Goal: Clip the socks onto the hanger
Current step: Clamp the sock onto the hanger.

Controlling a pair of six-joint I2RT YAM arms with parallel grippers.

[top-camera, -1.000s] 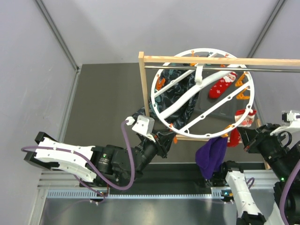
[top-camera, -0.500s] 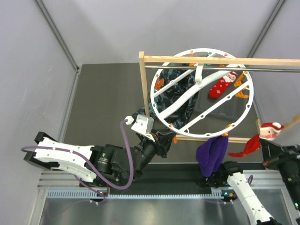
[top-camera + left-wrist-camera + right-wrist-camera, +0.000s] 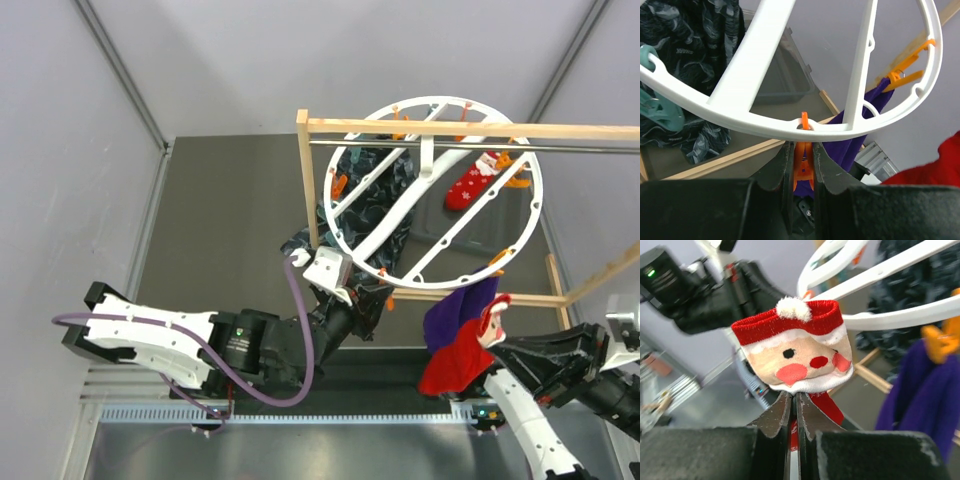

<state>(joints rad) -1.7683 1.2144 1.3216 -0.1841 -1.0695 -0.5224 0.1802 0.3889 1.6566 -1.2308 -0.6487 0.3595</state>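
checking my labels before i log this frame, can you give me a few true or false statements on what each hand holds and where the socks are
1. The right hand pinches a red Santa sock. True.
2. The left hand grips a purple sock. False: it is shut on an orange clip at the rim of the hanger.
3. The purple sock lies flat on the table. False: it hangs from the hanger's rim.
4. A dark patterned sock hangs under the hanger. True.
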